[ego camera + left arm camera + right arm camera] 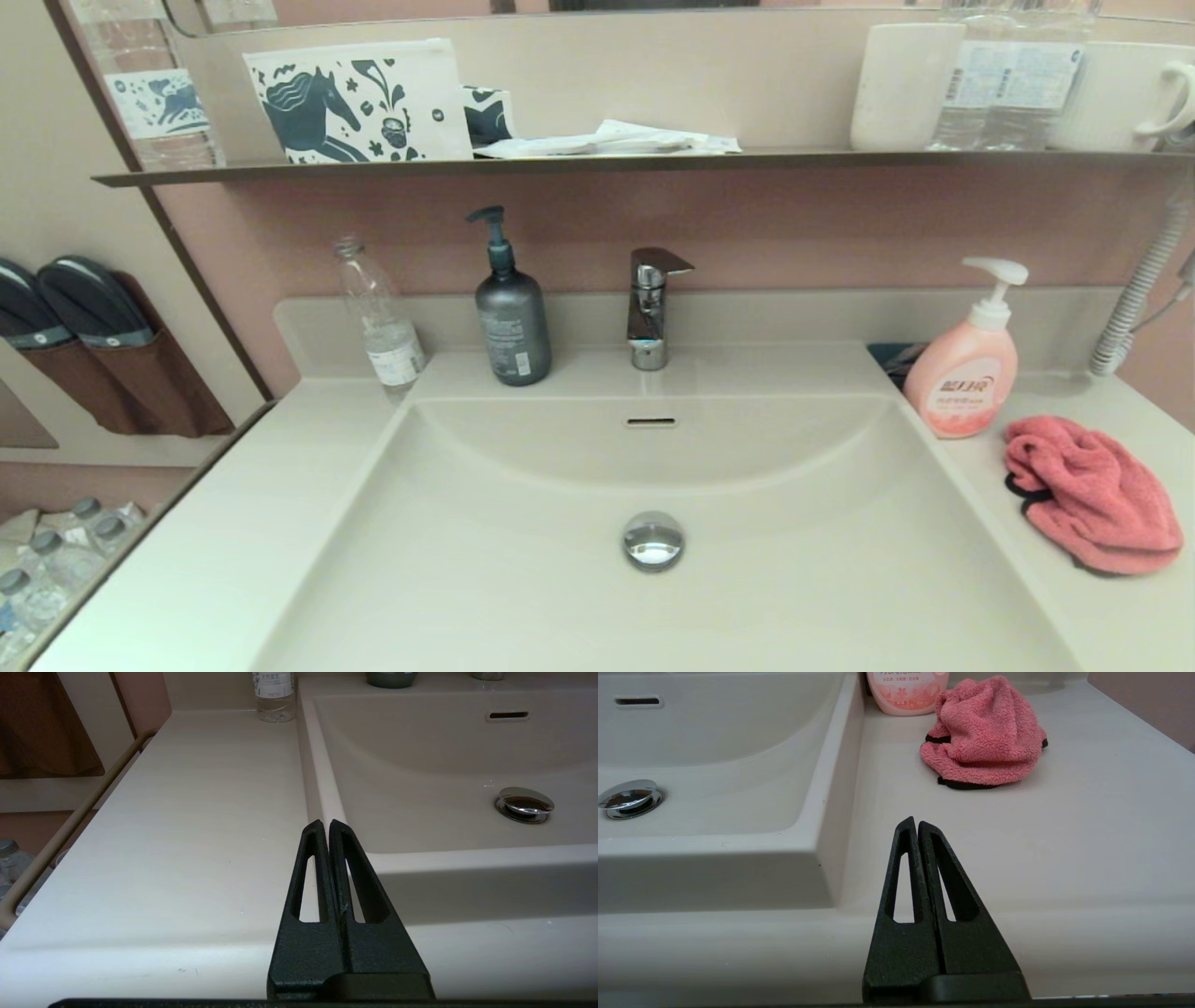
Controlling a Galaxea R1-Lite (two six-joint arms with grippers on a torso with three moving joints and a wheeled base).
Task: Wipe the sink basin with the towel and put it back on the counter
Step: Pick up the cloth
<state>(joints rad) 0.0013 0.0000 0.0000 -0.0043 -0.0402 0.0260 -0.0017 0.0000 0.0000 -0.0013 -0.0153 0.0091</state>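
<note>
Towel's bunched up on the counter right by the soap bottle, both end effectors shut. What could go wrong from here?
1. The towel lies against the pink soap bottle; reaching for it could knock the bottle over, perhaps into the sink basin.
2. The right end effector is shut and short of the towel on the counter; it must open first or it will only push the cloth.
3. The towel is crumpled, so a pinch may catch only one fold and wipe poorly.

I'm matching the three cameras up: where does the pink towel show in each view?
Head view: the towel lies bunched on the counter, right of the sink basin.
Left wrist view: not in it.
Right wrist view: the towel lies beyond the shut right gripper.
Shared landmark: the chrome drain plug.
</note>
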